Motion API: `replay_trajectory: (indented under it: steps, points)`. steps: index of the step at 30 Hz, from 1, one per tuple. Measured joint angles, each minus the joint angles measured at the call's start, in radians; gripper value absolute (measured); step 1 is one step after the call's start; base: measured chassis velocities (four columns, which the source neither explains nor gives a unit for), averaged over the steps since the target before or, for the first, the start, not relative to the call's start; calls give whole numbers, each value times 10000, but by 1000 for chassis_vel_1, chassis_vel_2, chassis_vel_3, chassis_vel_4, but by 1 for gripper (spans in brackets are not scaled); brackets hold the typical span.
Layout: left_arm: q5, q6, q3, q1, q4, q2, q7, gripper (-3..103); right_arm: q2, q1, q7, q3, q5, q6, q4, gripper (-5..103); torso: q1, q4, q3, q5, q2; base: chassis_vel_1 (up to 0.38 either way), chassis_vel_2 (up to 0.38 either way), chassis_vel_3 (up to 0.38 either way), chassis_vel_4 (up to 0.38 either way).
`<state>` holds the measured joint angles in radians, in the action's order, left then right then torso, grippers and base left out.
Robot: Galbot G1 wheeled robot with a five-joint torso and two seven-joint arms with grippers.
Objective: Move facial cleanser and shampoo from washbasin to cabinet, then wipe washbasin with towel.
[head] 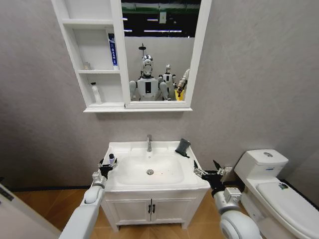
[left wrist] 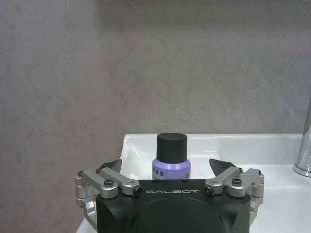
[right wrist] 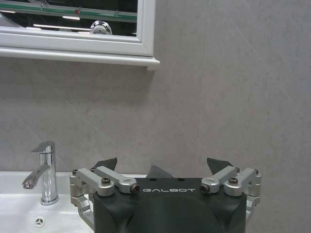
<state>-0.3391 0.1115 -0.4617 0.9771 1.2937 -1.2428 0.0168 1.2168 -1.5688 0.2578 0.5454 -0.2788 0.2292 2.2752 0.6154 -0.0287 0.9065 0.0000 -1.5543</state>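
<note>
**Left pincer lined up on the purple bottle at the basin's edge**

Nearest the head camera are the two arms, reaching forward from below. The left pincer (head: 106, 166) hangs at the left rim of the washbasin (head: 149, 186), its fingers spread apart on either side of a small purple bottle with a black cap (left wrist: 171, 158); the left wrist view shows the bottle centred in the gap, with neither finger touching it as far as can be seen. The right pincer (head: 209, 171) waits with fingers apart just off the basin's right edge, close to the dark towel (head: 182, 146) lying on the back right corner.

The cabinet (head: 94, 59) hangs on the wall above, its shelf column already carrying a blue-and-white tube (head: 113, 50) on the middle tier and a white bottle (head: 96, 93) on the lower one. The purple bottle looks like the item left to move, so the task seems roughly at its midpoint, with the wiping not yet begun.

To do this grasp well, the left pincer should go forward until the fingers flank the bottle's body below the cap, then close squarely. The bottle stands near the rim, so an off-centre squeeze could tip it off the edge or into the bowl. A straight lift before swinging toward the shelves would keep it clear of the chrome tap (head: 149, 143).
</note>
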Motion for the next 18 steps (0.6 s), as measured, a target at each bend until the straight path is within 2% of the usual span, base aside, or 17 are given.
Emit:
replay_trajectory:
  steps: [6, 8, 9, 11, 12, 14, 15, 17, 18]
  points:
    - [87, 15, 30, -67, -273, -160, 85, 96, 49, 49, 0, -32, 30, -6, -79, 100, -1, -1, -1, 4, 0, 0, 0, 0, 0]
    - [111, 64, 52, -110, -369, -180, 114, 89, 26, 64, 15, -25, -26, -8, -99, 100, -2, -1, -2, 9, -1, 0, 0, 0, 0]
    - [111, 64, 52, -110, -369, -180, 114, 89, 26, 64, 15, -25, -26, -8, -99, 100, -2, -1, -2, 9, -1, 0, 0, 0, 0]
    - [115, 96, 60, -147, -427, -204, 160, 78, 0, 86, 22, -24, -54, -8, -128, 100, -4, 0, -3, 9, -2, 0, 0, 0, 0]
    - [115, 96, 60, -147, -427, -204, 160, 78, 0, 86, 22, -24, -54, -8, -128, 100, -4, 0, -3, 9, -2, 0, 0, 0, 0]
    - [111, 97, 64, -169, -448, -238, 214, 68, -9, 153, 23, -54, -62, -8, -175, 100, -3, -3, -3, 3, -2, 0, 0, 0, 0]
    - [111, 97, 64, -169, -448, -238, 214, 68, -9, 153, 23, -54, -62, -8, -175, 100, -3, -3, -3, 3, -2, 0, 0, 0, 0]
    - [110, 69, 66, -171, -448, -244, 231, 57, -29, 215, 23, -83, -93, -7, -198, 100, -2, -3, -2, 2, -2, 0, 0, 0, 0]
    - [110, 69, 66, -171, -448, -244, 231, 57, -29, 215, 23, -83, -93, -7, -198, 100, -2, -3, -2, 2, -2, 0, 0, 0, 0]
